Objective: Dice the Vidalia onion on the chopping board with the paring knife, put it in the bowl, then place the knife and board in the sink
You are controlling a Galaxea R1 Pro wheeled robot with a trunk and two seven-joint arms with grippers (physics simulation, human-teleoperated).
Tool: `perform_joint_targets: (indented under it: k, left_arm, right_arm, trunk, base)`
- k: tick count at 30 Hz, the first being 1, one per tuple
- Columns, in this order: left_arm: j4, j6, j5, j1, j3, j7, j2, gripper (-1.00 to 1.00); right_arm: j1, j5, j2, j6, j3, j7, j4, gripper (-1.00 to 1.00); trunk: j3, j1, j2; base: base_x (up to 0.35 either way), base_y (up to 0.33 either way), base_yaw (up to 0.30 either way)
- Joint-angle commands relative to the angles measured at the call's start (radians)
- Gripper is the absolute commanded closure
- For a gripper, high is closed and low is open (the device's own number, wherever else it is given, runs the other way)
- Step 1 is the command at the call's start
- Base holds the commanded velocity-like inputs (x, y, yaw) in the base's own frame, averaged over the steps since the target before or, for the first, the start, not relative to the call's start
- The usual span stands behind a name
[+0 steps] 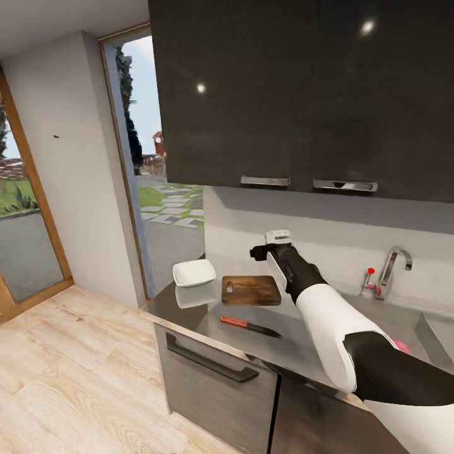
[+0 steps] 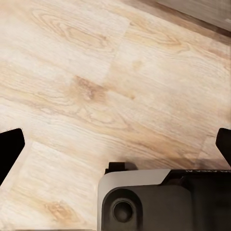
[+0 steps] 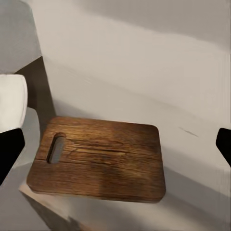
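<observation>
On the countertop (image 1: 205, 310) lies the dark brown chopping board (image 1: 251, 290), its handle slot toward the white bowl (image 1: 193, 272) at the counter's left end. The red-handled paring knife (image 1: 249, 325) rests nearer the front edge. My right gripper (image 1: 261, 251) hovers above the board's far side; in the right wrist view the right gripper (image 3: 115, 149) is open and empty over the board (image 3: 101, 161), with the bowl's edge (image 3: 12, 108) beside it. The sink (image 1: 413, 325) and its tap (image 1: 392, 268) are at the right. A small pink rounded bit, likely the onion (image 1: 401, 345), peeks past my arm. My left gripper (image 2: 115, 144) is open over the floor.
Dark wall cabinets (image 1: 296, 94) with chrome handles hang low over the counter. A drawer front with a dark handle (image 1: 211, 362) sits under the counter. A glass door (image 1: 167, 189) and wooden floor (image 1: 75, 372) lie to the left. The pale backsplash (image 1: 328, 236) stands behind the board.
</observation>
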Motion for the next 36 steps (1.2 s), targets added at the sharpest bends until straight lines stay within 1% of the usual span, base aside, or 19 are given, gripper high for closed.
perform_joint_targets:
  k: [1,5,7,9,10,11,12,13,14,17,22,23,26,27,29,31,33,36]
  left_arm:
    - [0.000,-0.003,0.001,0.000,0.000,0.000,0.000,-1.00]
    - [0.000,-0.004,0.001,0.000,0.000,0.000,0.000,-1.00]
    - [0.000,-0.004,0.001,0.000,0.000,0.000,0.000,-1.00]
    - [-0.001,-0.004,0.001,0.000,0.000,0.000,0.000,-1.00]
    - [-0.001,-0.004,0.001,0.000,0.000,0.000,0.000,-1.00]
    - [-0.001,-0.004,0.001,0.000,0.000,0.000,0.000,-1.00]
    - [-0.001,-0.004,0.001,0.000,0.001,0.000,0.000,-1.00]
    - [-0.001,-0.004,0.001,0.000,0.000,0.000,0.001,-1.00]
    - [-0.001,-0.004,0.001,0.000,0.000,0.000,0.001,-1.00]
    - [-0.001,-0.005,0.001,0.000,0.000,0.000,0.001,-1.00]
    - [-0.001,-0.005,0.001,0.000,0.000,0.000,0.003,-1.00]
    - [-0.001,-0.005,0.001,0.000,0.000,0.000,0.003,-1.00]
    - [-0.001,-0.005,0.001,0.000,0.000,0.000,0.003,-1.00]
    - [-0.001,-0.004,0.001,0.000,0.001,0.000,0.003,-1.00]
    - [-0.001,-0.005,0.001,0.000,0.000,0.000,0.002,-1.00]
    - [0.000,-0.005,0.001,0.000,0.000,0.000,0.002,-1.00]
    - [0.001,-0.005,0.001,0.000,-0.001,0.000,0.002,-1.00]
    - [0.001,-0.005,0.001,0.000,-0.001,0.000,0.002,-1.00]
  right_arm:
    - [0.000,0.006,0.000,0.007,0.002,-0.002,-0.001,-1.00]
    - [0.000,0.006,0.000,0.007,0.003,0.000,-0.001,-1.00]
    - [0.000,0.006,0.000,0.008,0.006,0.016,-0.001,-1.00]
    - [0.000,0.008,0.000,0.009,0.028,0.065,-0.001,-1.00]
    - [0.000,0.012,0.000,0.009,0.051,0.099,-0.001,-1.00]
    - [0.000,0.018,0.000,0.010,0.093,0.155,-0.001,-1.00]
    - [0.000,0.020,0.000,0.011,0.107,0.174,-0.001,-1.00]
    - [0.000,0.025,0.000,0.014,0.150,0.239,-0.001,-1.00]
    - [0.000,0.026,0.000,0.017,0.161,0.263,0.000,-1.00]
    - [0.000,0.028,0.000,0.028,0.175,0.300,0.003,-1.00]
    - [0.000,0.031,0.000,0.035,0.182,0.402,0.005,-1.00]
    - [0.000,0.032,-0.012,0.035,0.182,0.441,0.005,-1.00]
    - [0.000,0.033,-0.058,0.035,0.183,0.555,0.005,-1.00]
    - [0.000,0.033,-0.066,0.035,0.183,0.571,0.005,-1.00]
    - [0.000,0.033,-0.098,0.036,0.183,0.621,0.005,-1.00]
    - [0.000,0.035,-0.110,0.036,0.183,0.637,0.005,-1.00]
    - [0.000,0.045,-0.115,0.036,0.185,0.642,0.006,-1.00]
    - [0.000,0.091,-0.117,0.036,0.193,0.647,0.016,-1.00]
  trunk:
    - [0.000,0.000,-0.001]
    - [0.000,0.000,-0.001]
    - [0.000,0.000,-0.001]
    - [0.000,0.000,-0.001]
    - [0.000,0.000,-0.001]
    - [0.000,0.000,-0.001]
    - [0.000,0.000,-0.001]
    - [0.000,0.000,-0.001]
    - [0.000,0.000,-0.001]
    - [0.000,0.000,-0.001]
    - [0.000,0.000,-0.001]
    - [0.000,0.000,-0.001]
    - [0.000,0.000,-0.001]
    - [0.000,0.000,-0.001]
    - [0.000,0.000,-0.001]
    - [0.000,0.000,-0.001]
    - [0.000,0.000,-0.001]
    - [0.000,0.000,-0.001]
  base:
    - [0.003,-0.014,0.150]
    - [0.001,-0.005,0.057]
    - [0.000,-0.001,0.015]
    - [0.000,-0.001,0.006]
    - [0.000,0.000,0.003]
    - [0.000,0.000,0.002]
    - [0.000,0.000,0.001]
    - [0.000,0.000,0.000]
    - [0.000,0.000,0.000]
    - [0.000,0.000,0.000]
    - [0.000,0.000,0.000]
    - [0.000,0.000,0.000]
    - [0.000,0.000,0.000]
    - [0.000,0.000,0.000]
    - [0.000,0.000,0.000]
    - [0.000,0.000,0.000]
    - [0.000,0.000,0.000]
    - [0.000,0.000,0.000]
